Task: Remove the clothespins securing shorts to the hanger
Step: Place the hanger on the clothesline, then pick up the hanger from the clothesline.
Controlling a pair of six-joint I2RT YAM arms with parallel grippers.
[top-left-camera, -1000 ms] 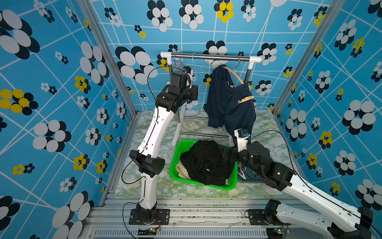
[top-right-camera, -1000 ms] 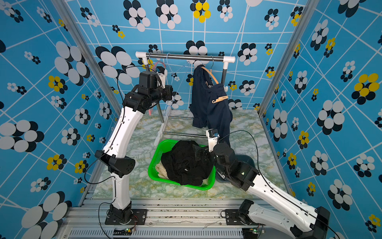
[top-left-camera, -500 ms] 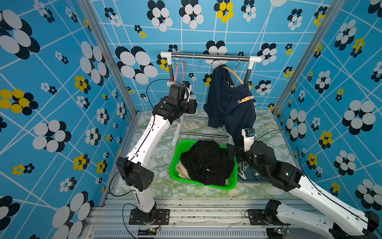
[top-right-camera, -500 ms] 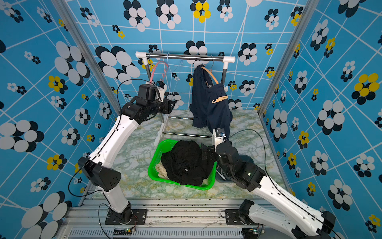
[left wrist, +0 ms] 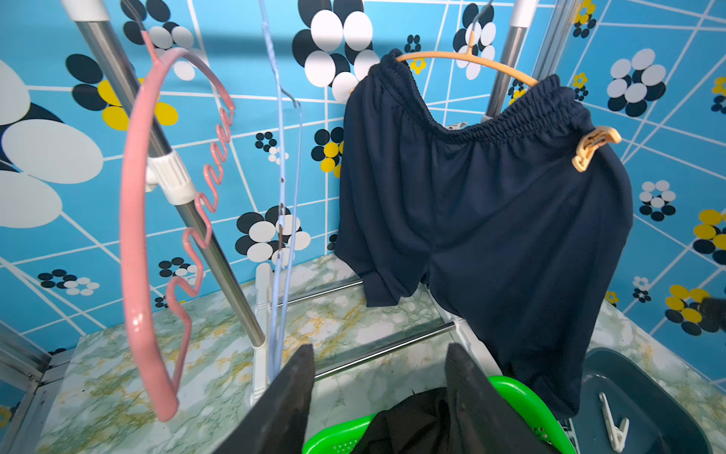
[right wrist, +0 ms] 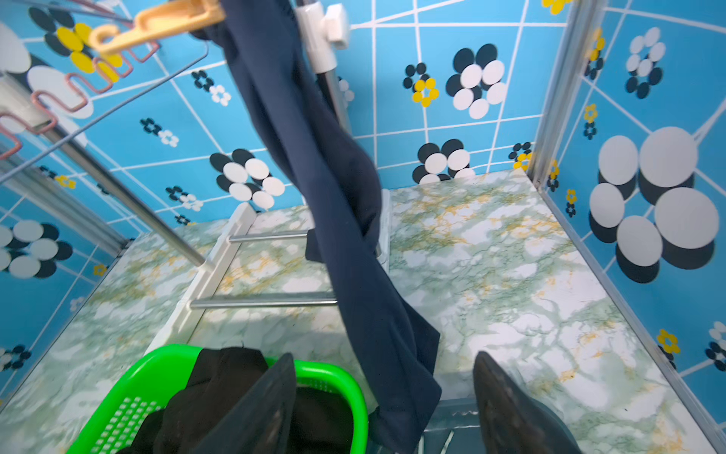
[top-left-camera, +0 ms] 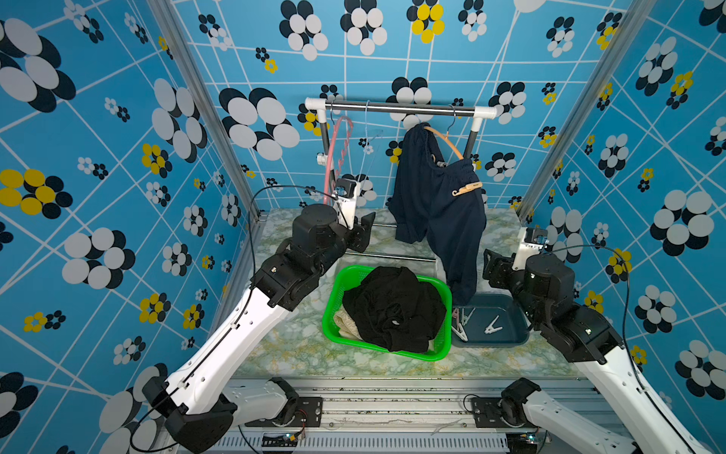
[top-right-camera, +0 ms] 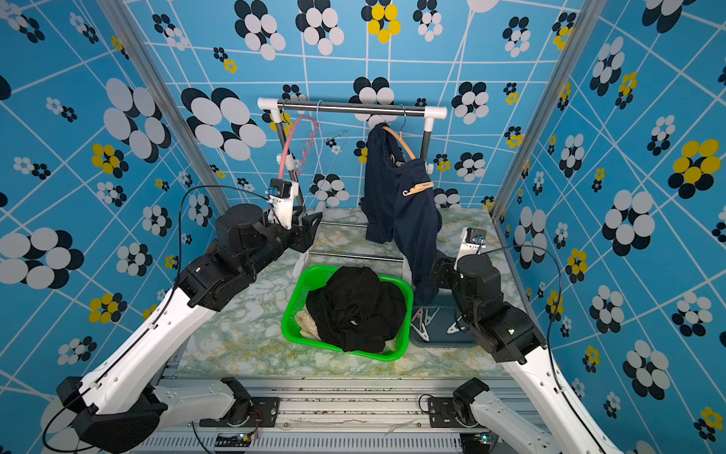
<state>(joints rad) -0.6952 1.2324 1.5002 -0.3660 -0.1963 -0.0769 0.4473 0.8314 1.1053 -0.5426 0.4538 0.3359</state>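
Blue flowered walls enclose a marbled worktop (top-left-camera: 275, 346). A rack (top-left-camera: 400, 108) stands at its back edge.

My left gripper (left wrist: 380, 348) hangs over the back left part of the worktop, in front of the rack's left post. Its jaws stand apart with nothing between them.

At the rail's left end hang a bare pink hanger (left wrist: 126, 243) and a bare thin blue hanger (left wrist: 279, 188). Toward the rail's right end, navy shorts (left wrist: 491, 236) hang from an orange hanger (left wrist: 467, 58). One tan clothespin (left wrist: 593, 147) clamps the waistband to the hanger's right arm. The waistband's other end is draped over the hanger at its left tip; I cannot tell whether a pin sits there.

Mid-worktop, a green basket (top-left-camera: 331, 310) holds black shorts (top-left-camera: 393, 306) heaped over beige shorts (top-left-camera: 343, 322). Just beside its right wall sits a dark tray (top-left-camera: 506, 314) holding loose clothespins (top-left-camera: 493, 325). The navy leg hangs down to the tray's back left corner.

My right gripper (right wrist: 385, 357) hovers above the tray's back rim, near that leg, released and empty.
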